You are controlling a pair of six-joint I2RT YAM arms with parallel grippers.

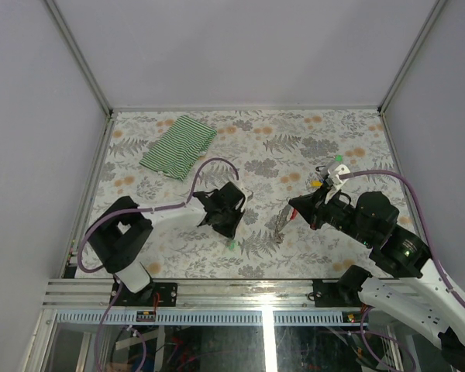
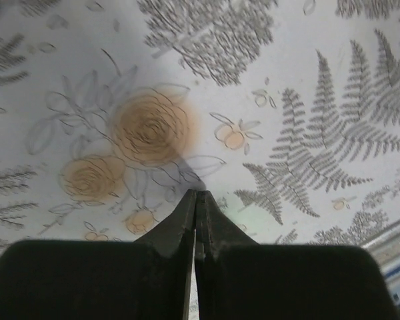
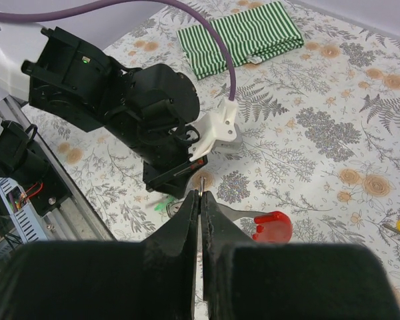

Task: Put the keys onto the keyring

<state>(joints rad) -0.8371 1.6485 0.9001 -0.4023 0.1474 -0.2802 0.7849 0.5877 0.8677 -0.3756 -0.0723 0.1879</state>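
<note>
My right gripper (image 3: 200,193) is shut on the keyring. A thin metal tip pokes out between its jaws, and a silvery strip (image 3: 239,212) runs off to a red loop (image 3: 273,227) beside the right finger. From above, the keyring (image 1: 283,225) hangs under the right gripper (image 1: 293,208). One key with a green tag (image 1: 232,246) lies on the table just in front of my left gripper (image 1: 226,229). That green-tagged key (image 3: 161,204) also shows in the right wrist view. My left gripper (image 2: 197,193) is shut and empty over the flowered cloth. More keys (image 1: 331,172) lie behind the right arm.
A green-and-white striped cloth (image 1: 178,146) lies folded at the back left. A small yellow item (image 1: 316,184) sits by the far keys. The metal rail (image 1: 240,291) runs along the near edge, and white walls enclose the other sides.
</note>
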